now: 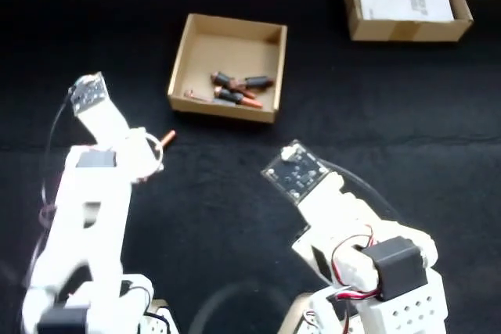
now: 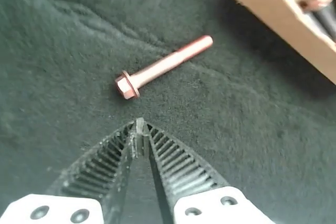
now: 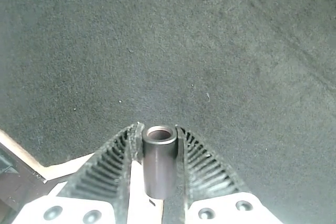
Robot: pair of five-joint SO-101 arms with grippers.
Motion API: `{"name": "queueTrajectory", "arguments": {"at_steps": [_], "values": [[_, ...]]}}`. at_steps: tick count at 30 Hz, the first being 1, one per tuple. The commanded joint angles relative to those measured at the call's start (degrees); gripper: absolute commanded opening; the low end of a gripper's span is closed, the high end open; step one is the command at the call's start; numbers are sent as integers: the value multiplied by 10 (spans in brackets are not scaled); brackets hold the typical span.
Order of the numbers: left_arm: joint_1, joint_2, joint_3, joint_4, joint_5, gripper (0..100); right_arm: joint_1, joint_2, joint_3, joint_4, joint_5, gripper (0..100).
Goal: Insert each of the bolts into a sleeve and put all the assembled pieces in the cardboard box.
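A copper bolt [image 2: 163,67] lies flat on the black cloth, its hex head toward my left gripper [image 2: 139,129], which hovers just short of it, shut and holding nothing. In the high view the bolt [image 1: 167,138] pokes out beside the left arm, below the cardboard box [image 1: 185,47]. Several assembled bolt-and-sleeve pieces [image 1: 239,88] lie in that box. My right gripper [image 3: 159,136] is shut on a dark grey sleeve [image 3: 159,161], its open bore pointing outward over bare cloth. The right arm [image 1: 313,185] stands right of centre.
A second cardboard box [image 1: 407,5] with a white paper inside stands at the back right. A corner of the near box [image 2: 283,19] lies close beyond the bolt. Black cloth covers the table between the arms.
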Motion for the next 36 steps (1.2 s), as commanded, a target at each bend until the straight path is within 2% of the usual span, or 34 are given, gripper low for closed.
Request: {"name": "queueTrajectory", "arguments": {"at_steps": [1, 13, 20, 24, 28, 32, 36], "values": [[9, 111, -82, 3, 28, 9, 8, -7, -1, -5, -3, 8], [6, 388, -251, 4, 40, 9, 14, -7, -5, -5, -4, 8], [-25, 473, -393, 67, 79, 9, 15, -7, -6, -5, -4, 8], [-72, 531, -465, 69, 83, 9, 15, -7, -5, -4, -4, 8], [-109, 580, -545, 73, 116, 9, 15, -7, -3, -3, -4, 8], [-111, 611, -593, 84, 116, 9, 15, -7, 0, -5, -3, 8], [-100, 611, -639, 156, 120, 10, 12, -7, 0, -5, -2, 8]]}}
